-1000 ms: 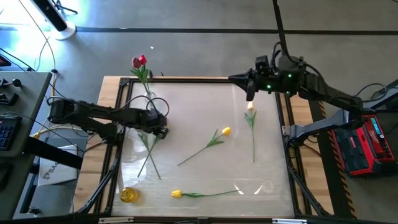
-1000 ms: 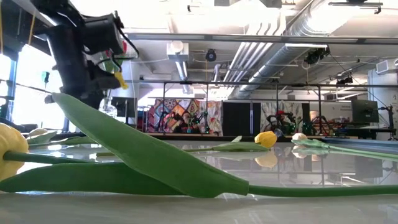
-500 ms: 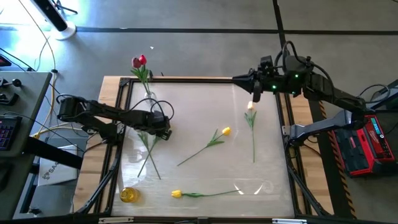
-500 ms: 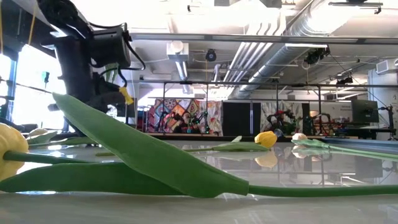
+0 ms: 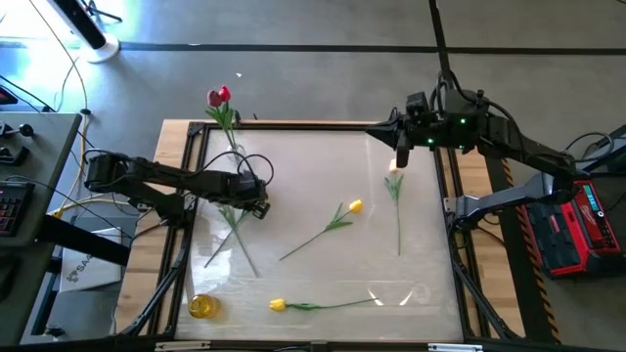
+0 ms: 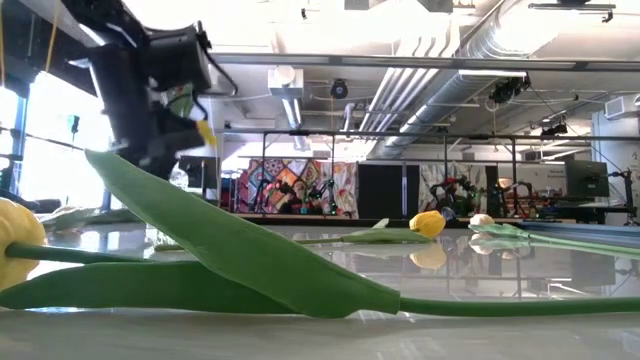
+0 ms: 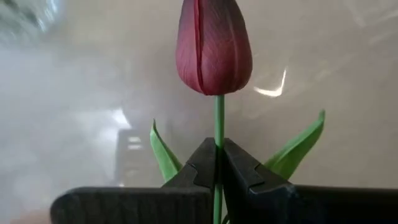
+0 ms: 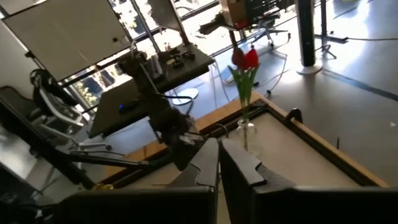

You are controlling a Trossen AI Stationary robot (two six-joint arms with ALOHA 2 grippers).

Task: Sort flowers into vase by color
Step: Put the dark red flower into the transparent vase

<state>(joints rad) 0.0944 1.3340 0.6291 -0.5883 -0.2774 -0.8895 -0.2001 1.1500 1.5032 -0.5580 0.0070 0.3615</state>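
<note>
The left claw (image 5: 256, 200) was closed on the stem of a maroon tulip (image 7: 214, 45), at the left of the surface (image 5: 293, 166). The right claw (image 5: 399, 147) hung over the far right, fingers pressed together, holding nothing. A cream tulip (image 5: 394, 168) lay just beneath it. Two yellow tulips (image 5: 354, 205) lay nearer. Red tulips (image 5: 219, 96) stood in a vase (image 5: 235, 154) at the far left.

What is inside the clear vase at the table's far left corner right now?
The vase holds red tulips, heads well above its rim. How many stems cannot be told. The maroon tulip is not in it; the left gripper holds it, jaws shut on its stem.
</note>
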